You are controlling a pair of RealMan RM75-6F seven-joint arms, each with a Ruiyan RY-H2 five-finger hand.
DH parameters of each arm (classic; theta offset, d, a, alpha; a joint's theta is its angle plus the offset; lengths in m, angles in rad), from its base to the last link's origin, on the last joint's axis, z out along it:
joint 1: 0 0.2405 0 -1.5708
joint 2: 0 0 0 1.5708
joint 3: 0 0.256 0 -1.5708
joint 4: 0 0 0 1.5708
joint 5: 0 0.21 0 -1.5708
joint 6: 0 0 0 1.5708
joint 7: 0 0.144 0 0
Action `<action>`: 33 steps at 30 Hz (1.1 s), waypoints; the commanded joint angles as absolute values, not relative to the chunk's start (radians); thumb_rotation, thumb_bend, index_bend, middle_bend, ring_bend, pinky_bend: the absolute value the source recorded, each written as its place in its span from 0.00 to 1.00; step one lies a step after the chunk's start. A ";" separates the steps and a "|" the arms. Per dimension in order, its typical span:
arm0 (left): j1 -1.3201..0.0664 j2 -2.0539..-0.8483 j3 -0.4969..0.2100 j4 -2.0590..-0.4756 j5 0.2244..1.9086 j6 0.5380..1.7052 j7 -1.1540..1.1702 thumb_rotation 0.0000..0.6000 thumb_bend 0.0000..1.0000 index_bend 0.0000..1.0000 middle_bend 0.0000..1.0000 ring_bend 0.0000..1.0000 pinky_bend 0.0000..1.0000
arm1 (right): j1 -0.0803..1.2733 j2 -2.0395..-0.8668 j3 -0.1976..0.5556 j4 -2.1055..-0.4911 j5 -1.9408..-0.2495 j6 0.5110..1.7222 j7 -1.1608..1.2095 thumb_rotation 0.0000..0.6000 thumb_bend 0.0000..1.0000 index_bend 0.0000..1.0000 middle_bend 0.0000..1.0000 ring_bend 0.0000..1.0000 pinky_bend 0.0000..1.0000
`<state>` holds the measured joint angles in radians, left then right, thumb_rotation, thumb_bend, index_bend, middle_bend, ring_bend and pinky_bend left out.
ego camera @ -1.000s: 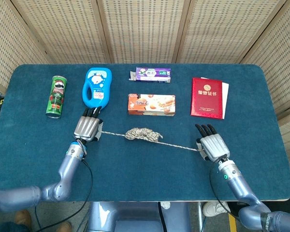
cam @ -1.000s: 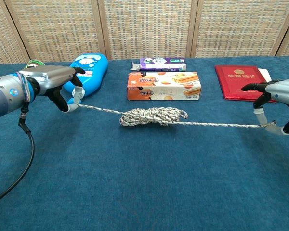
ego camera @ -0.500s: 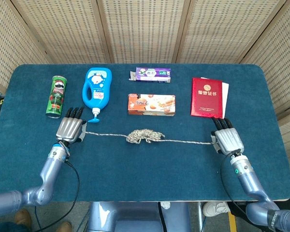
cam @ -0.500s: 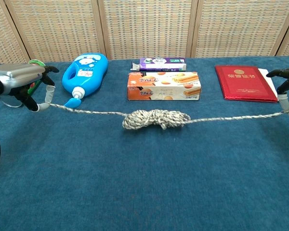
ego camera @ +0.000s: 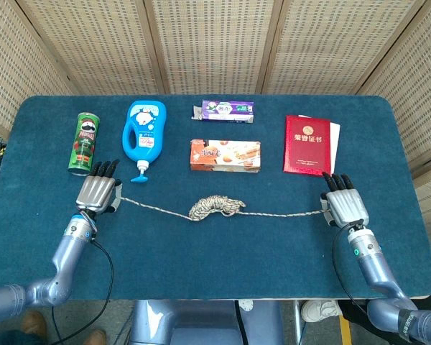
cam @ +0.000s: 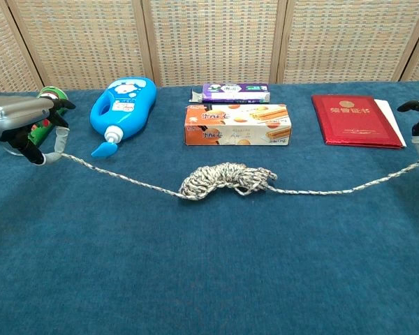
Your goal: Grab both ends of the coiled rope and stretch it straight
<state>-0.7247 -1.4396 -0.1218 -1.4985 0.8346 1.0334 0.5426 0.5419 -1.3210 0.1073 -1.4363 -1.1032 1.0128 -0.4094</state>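
1. The speckled grey-and-white twisted rope [ego camera: 215, 208] lay across the middle of the bench, its two tails already drawn out to either side while a loose knotted bundle sat at the centre, just in front of the biscuit box.
2. The left robot hand [ego camera: 97, 194] pinched the rope's left end, and the right robot hand [ego camera: 343, 208] pinched the right end (in the chest view only the right one's fingertips showed at the frame edge).
3. By my judgement the grabbing was done and the stretching roughly half done: both tails sagged slightly, and the central coil had yet to pay out.
4. The rope looked like coarse, braided fibre, limp and light, likely to slide easily on the cloth.
5. The dark blue felt-like bench [ego camera: 201, 266] was matte and soft-looking, with rounded corners.
6. Beyond the rope stood an orange rectangular cardboard biscuit box [ego camera: 225, 155] and a flat purple packet [ego camera: 228, 109] behind it.
7. To the left lay a glossy blue plastic bottle with a handle [ego camera: 144, 135] and a green cylindrical crisp can [ego camera: 84, 143], near the left robot hand; to the right, a red hardcover booklet with gold lettering [ego camera: 307, 144].
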 commanded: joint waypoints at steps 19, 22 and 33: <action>-0.683 -1.379 -0.122 -1.519 0.839 1.043 0.504 1.00 0.46 0.69 0.00 0.00 0.00 | 0.537 -1.328 0.113 -1.413 -1.101 1.014 -0.396 1.00 0.39 0.62 0.00 0.00 0.00; -0.678 -1.370 -0.122 -1.524 0.839 1.040 0.499 1.00 0.46 0.69 0.00 0.00 0.00 | 0.537 -1.330 0.113 -1.408 -1.102 1.013 -0.393 1.00 0.39 0.62 0.00 0.00 0.00; -0.674 -1.370 -0.122 -1.527 0.844 1.044 0.504 1.00 0.46 0.69 0.00 0.00 0.00 | 0.531 -1.329 0.115 -1.407 -1.106 1.021 -0.390 1.00 0.39 0.62 0.00 0.00 0.00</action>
<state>-0.6737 -1.3695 -0.1221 -1.5269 0.8442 1.0442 0.5044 0.5311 -1.3286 0.1147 -1.4066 -1.1056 1.0212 -0.3897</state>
